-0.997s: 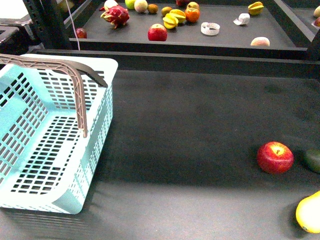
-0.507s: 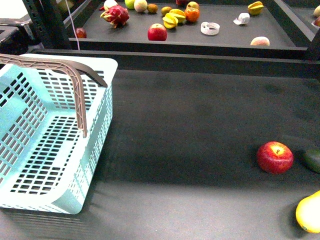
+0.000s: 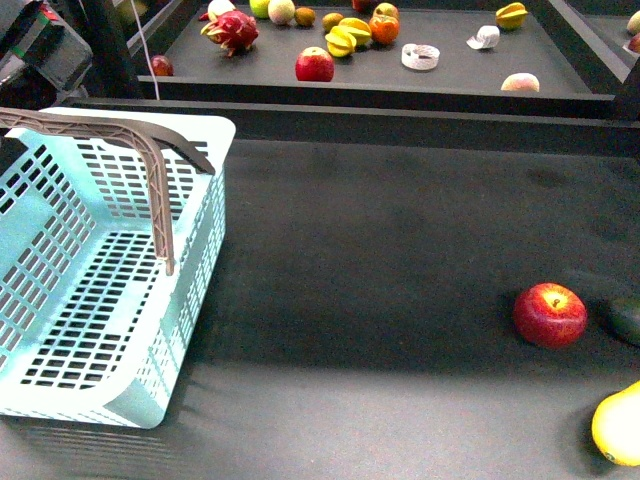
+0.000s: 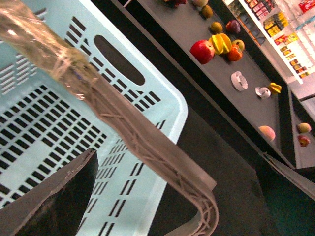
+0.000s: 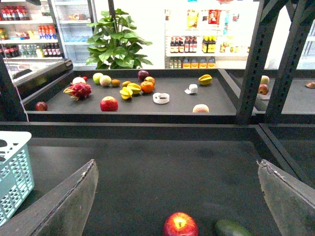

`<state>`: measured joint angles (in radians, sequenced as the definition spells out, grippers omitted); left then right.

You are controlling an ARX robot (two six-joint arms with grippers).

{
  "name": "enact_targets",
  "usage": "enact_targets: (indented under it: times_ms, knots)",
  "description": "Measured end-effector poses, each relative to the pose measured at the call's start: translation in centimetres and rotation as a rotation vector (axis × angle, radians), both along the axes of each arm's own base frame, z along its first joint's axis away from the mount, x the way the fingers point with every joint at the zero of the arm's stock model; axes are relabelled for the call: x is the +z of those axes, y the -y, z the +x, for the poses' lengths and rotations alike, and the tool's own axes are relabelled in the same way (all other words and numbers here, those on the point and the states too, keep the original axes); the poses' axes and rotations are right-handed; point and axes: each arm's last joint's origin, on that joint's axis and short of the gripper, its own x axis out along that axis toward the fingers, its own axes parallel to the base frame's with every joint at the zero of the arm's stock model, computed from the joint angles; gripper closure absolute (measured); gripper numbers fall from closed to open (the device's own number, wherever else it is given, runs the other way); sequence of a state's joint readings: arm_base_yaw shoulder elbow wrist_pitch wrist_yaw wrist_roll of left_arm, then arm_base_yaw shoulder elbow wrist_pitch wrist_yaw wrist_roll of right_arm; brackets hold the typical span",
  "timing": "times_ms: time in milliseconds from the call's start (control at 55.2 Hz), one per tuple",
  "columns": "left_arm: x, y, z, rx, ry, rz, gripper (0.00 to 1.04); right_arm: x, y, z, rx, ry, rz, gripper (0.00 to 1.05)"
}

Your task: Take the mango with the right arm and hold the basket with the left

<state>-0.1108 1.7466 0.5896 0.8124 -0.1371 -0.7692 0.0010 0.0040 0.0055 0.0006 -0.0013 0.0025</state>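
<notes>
The dark table (image 3: pixel 400 250) takes up most of my front view, and the basket (image 3: pixel 200 250) stands open at its left end, nothing in it. It should be light and stiff. Its taped handle (image 4: pixel 128 118) is the natural place to hold, though the tape may be slick. Through the wrist camera I see the left gripper (image 4: pixel 177 153) spread wide with the handle crossing the gap. I cannot tell if either jaw touches it. The right gripper (image 5: pixel 177 164) is spread too, carrying nothing, and looks down the table from above. The mango (image 3: pixel 620 425) lies at the near right corner, half cut off by the frame edge and well apart from the basket. Its skin looks smooth, so I expect it to be slippery, fairly heavy and easy to bruise. I would close across its narrow middle, gently. Beyond it sit the apple (image 3: pixel 550 315) and, just beside that, a green fruit (image 3: pixel 628 320).
</notes>
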Motion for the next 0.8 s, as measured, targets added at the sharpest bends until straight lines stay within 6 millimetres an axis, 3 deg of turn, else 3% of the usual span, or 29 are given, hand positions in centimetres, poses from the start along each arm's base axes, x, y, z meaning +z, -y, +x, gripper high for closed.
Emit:
enact_targets:
  times_ms: [254, 489, 797]
  knots:
    - [-2.6, -0.5, 3.3, 0.027, -0.024, -0.04, 0.06, 0.0, 0.0, 0.0, 0.0, 0.0, 0.0, 0.08]
    - [-3.3, -1.6, 4.9, 0.065, -0.035, -0.038, 0.06, 0.0, 0.0, 0.0, 0.0, 0.0, 0.0, 0.08]
    - [-3.4, -1.5, 5.9, 0.066, -0.076, -0.058, 0.61, 0.0, 0.0, 0.0, 0.0, 0.0, 0.0, 0.08]
